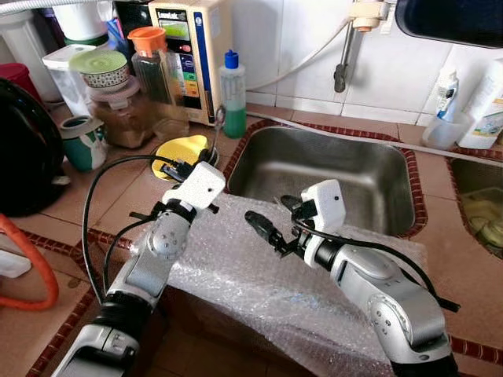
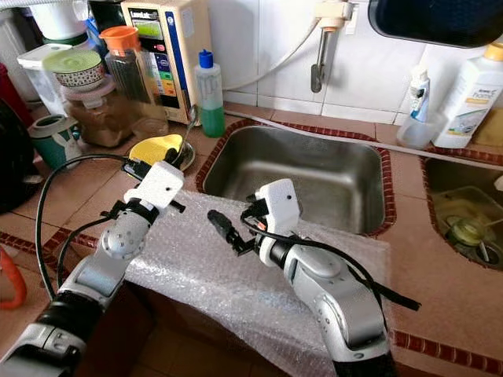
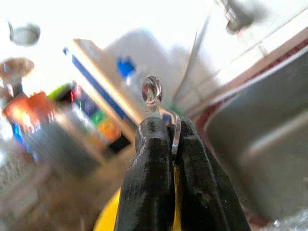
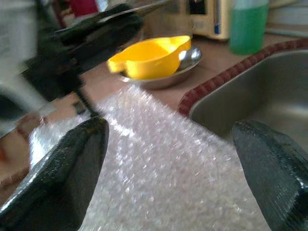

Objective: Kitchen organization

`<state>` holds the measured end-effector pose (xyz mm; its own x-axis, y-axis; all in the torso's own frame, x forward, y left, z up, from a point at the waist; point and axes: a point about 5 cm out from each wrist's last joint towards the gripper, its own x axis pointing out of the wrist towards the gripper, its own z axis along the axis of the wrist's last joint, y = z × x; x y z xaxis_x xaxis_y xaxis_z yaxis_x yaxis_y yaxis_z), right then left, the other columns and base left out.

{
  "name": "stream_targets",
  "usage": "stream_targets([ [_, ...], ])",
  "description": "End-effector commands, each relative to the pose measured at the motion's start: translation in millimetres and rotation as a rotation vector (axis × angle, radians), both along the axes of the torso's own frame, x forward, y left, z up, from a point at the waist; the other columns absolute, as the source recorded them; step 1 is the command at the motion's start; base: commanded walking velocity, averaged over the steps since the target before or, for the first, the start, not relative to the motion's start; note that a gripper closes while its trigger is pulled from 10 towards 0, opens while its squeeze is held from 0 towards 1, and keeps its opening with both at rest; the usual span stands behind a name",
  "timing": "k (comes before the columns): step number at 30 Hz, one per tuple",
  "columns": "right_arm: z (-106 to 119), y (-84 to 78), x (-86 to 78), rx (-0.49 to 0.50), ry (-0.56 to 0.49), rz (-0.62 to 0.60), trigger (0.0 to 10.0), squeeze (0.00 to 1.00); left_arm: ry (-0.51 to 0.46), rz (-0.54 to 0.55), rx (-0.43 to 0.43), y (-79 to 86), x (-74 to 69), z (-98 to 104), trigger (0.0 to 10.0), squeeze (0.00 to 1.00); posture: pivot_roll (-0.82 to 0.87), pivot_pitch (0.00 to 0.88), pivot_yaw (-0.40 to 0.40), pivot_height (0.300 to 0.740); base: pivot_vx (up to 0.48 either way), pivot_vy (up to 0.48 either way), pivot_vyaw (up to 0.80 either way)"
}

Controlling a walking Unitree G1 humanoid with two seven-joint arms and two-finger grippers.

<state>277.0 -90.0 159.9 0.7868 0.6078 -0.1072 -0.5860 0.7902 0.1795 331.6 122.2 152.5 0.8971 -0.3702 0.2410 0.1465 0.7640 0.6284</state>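
Sink-side left tool (image 3: 173, 144) pinching spoon (image 3: 159, 103)

Silver arms, black cables, black-fingered tools

Metal spoon (image 3: 166, 118) upright (handle pinched) above yellow bowl (image 1: 179, 148).

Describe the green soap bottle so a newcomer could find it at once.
Start at the steel sink; on the tiled counter at its back left corner, against the wall, stands the soap bottle. Beside the beige appliance, it is the only clear bottle with green liquid and a blue cap.
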Motion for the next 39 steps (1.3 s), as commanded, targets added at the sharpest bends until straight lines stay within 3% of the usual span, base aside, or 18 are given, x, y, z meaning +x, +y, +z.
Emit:
stream_targets([
  [1,6,-11.7,10.1,0.025,-0.023,-0.088,10.0,0.00,-0.037,-0.070,0.051,-3.2,-9.1,1,0.0,0.00,0.03,0.000,0.054,0.740,0.000,0.000,0.00],
  [4,16,-28.0,25.0,0.132,-0.024,-0.227,10.0,0.00,-0.081,-0.158,0.118,-6.7,-23.5,-2,0.0,0.00,0.04,0.000,0.050,0.740,0.000,0.000,0.00],
  [9,21,-34.6,33.1,0.210,-0.007,-0.275,10.0,0.00,-0.101,-0.248,0.174,-14.9,-32.2,-5,0.0,0.00,0.05,0.000,0.047,0.740,0.000,0.000,0.00],
  [13,33,-46.9,48.9,0.489,0.094,-0.346,10.0,0.00,-0.144,-0.336,0.253,-19.2,-38.6,-5,0.0,0.00,0.05,0.000,0.044,0.740,0.000,0.000,0.00],
  [14,36,-48.4,51.9,0.507,0.099,-0.351,10.0,0.00,-0.167,-0.352,0.271,-20.9,-39.3,-3,0.0,0.00,0.05,0.000,0.043,0.740,0.000,0.000,0.00],
  [23,44,-47.1,59.0,0.575,0.126,-0.326,10.0,0.00,-0.203,-0.419,0.289,-38.3,-35.6,1,0.0,0.00,0.04,0.000,0.047,0.740,0.000,0.000,0.00],
  [30,34,-38.3,57.8,0.521,0.163,-0.288,10.0,0.00,-0.236,-0.444,0.280,-51.2,-30.7,7,0.0,0.00,0.03,0.000,0.054,0.740,0.000,0.000,0.00],
  [31,34,-37.0,58.6,0.515,0.163,-0.283,5.4,0.00,-0.234,-0.450,0.276,-52.9,-30.9,7,0.0,0.00,0.03,0.000,0.055,0.740,0.000,0.000,0.00],
  [32,33,-36.1,59.2,0.511,0.163,-0.280,5.4,0.00,-0.233,-0.453,0.273,-54.0,-31.1,6,0.0,0.00,0.03,0.000,0.055,0.740,0.000,0.000,0.00],
  [33,31,-35.8,64.3,0.493,0.168,-0.308,1.8,0.00,-0.232,-0.457,0.271,-56.0,-31.5,5,0.0,0.00,0.03,0.000,0.057,0.740,0.000,0.000,0.00],
  [34,28,-35.3,69.2,0.506,0.185,-0.333,0.0,0.00,-0.223,-0.455,0.261,-57.5,-31.6,4,0.0,0.00,0.03,0.000,0.053,0.740,0.000,0.000,0.00],
  [39,28,-32.1,75.7,0.506,0.195,-0.352,0.0,0.00,-0.223,-0.454,0.255,-59.4,-32.3,2,0.0,0.00,0.04,0.000,0.051,0.740,0.000,0.000,0.00],
])
